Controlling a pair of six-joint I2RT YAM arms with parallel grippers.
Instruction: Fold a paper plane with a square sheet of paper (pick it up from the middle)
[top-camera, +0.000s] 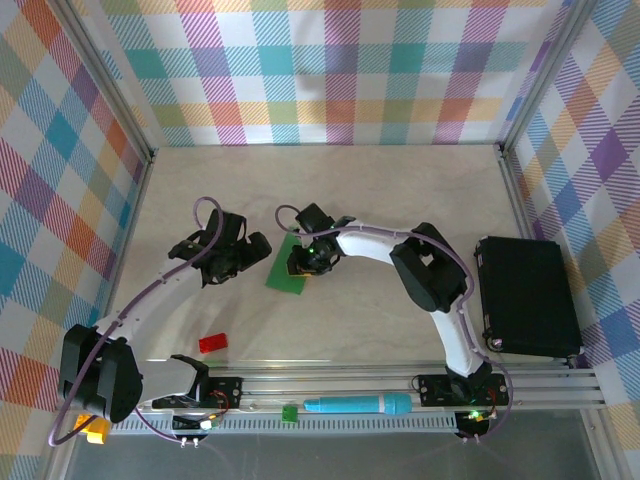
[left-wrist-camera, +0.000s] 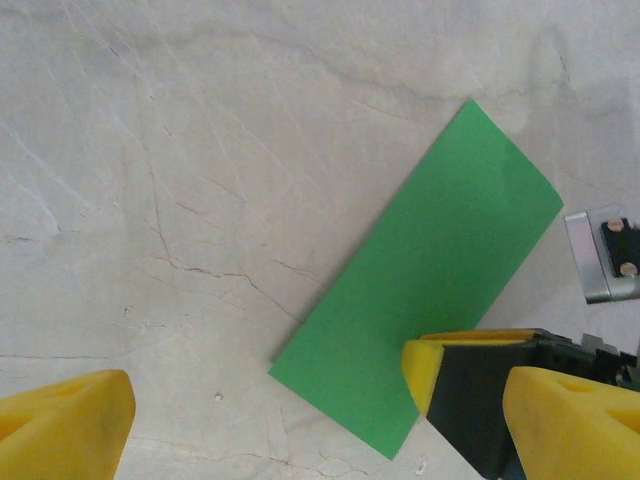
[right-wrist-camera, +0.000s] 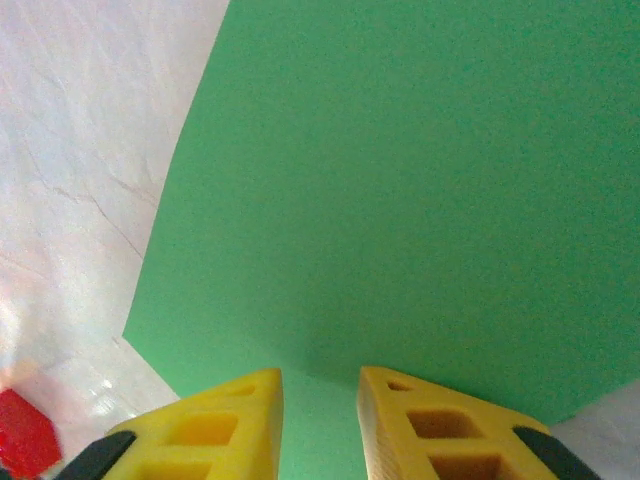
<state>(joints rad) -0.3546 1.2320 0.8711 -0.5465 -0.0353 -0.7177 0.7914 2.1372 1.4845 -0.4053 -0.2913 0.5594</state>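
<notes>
near rail: teal marker (top-camera: 357, 404) + tiny green block (top-camera: 290, 413) parked there, ignore
red block (top-camera: 212, 343): loose on counter (top-camera: 400, 190), well apart from the work
L claw (left-wrist-camera: 320, 385): jaws wide, empty, hovers just beside sheet
green paper sheet (left-wrist-camera: 420, 280): narrow rectangle, flat mid-counter, between the claws
R claw (right-wrist-camera: 320, 375): jaws at a slit, tips down on sheet nr its edge; pinch or press, can't tell
step (guess): set crease. R pins, L runs along fold, don't skew edges

The left arm reaches forward and rightward, its left pincer (left-wrist-camera: 318, 410) spread wide, fingers far apart. Just right of it, the right arm bends over leftward, right pincer (right-wrist-camera: 320, 400) angled downward, fingers nearly together, a slim gap between.
</notes>
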